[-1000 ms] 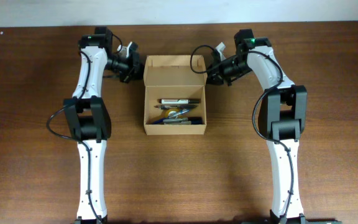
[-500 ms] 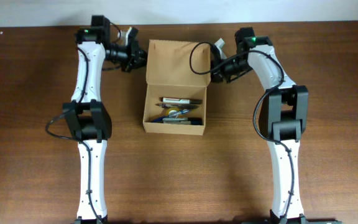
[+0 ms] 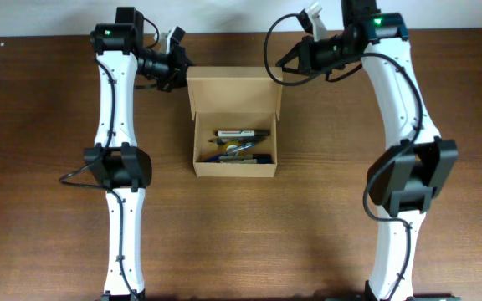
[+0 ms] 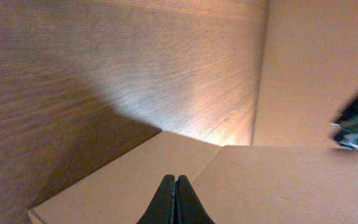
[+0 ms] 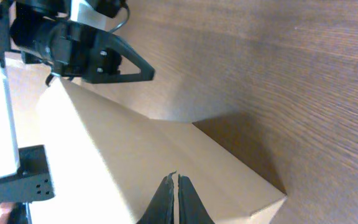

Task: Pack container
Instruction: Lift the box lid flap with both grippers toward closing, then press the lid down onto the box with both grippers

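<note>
On dark brown wooden table [image 3: 48, 184], small rectangular tan cardboard container [image 3: 234, 170], mid-table between both arms. Hinged flap lid [image 3: 233, 92] open, standing up at far side. Inside, pens [image 3: 241, 135] and mixed small items. Just beside lid's upper left corner, left gripper [image 3: 181, 72], fingers [image 4: 168, 202] pressed together, nothing held. By upper right corner, right gripper [image 3: 286, 70], fingers [image 5: 165, 199] closed to a hairline gap, nothing between.

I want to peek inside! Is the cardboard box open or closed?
Open. The container has its flap lid raised at the back, and pens show inside.
</note>
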{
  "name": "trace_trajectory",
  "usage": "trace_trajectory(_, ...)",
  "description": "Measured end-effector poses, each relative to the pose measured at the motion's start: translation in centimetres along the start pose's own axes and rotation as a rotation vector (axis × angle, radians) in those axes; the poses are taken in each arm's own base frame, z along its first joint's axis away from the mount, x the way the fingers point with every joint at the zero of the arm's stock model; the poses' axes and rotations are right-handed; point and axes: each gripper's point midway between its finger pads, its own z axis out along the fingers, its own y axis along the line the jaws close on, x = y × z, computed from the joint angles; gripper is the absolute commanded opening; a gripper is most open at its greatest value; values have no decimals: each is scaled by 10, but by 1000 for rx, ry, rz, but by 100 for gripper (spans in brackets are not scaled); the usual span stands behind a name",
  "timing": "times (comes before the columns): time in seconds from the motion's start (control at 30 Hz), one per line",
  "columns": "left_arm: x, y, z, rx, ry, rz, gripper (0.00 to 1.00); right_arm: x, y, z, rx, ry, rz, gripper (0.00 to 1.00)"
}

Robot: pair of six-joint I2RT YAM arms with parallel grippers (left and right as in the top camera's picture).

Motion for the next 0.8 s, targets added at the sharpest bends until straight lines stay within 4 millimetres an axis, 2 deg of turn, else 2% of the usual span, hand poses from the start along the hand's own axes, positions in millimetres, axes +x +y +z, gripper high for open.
trace_trajectory(0.17,8,-7,4,-38,20,35,1,20,6,3,60,75,-8,4)
trace_trajectory(0.53,19,-73,-15,-168,-41,205,1,44,19,31,211,190,-130,4)
trace_trajectory(0.67,22,-88,-27,-236,-82,236,2,47,29,22,298,196,-181,4)
trace_trajectory(0.8,21,-96,-45,-317,-139,243,2,49,40,2,403,188,-227,4)
